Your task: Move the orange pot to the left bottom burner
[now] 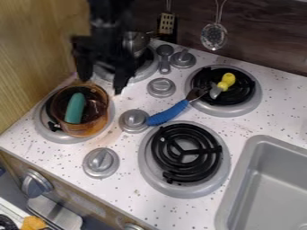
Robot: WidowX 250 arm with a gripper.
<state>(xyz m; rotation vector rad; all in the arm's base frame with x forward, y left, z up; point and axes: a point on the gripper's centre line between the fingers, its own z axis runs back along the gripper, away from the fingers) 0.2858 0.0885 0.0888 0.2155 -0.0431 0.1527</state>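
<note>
Countertop (138,200) white and speckled, grey sink (238,180), wooden wall (36,49), pincer (101,85) spread near the orange pot (85,130)

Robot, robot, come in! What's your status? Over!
Gripper open, up by the orange pot. Pot on the left bottom burner, green thing inside. Blue-handled tool off to the right, not in the way.

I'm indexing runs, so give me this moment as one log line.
orange pot: on left bottom burner | green object: inside pot | pincer: open, near pot's far rim | placement: looks done
</note>
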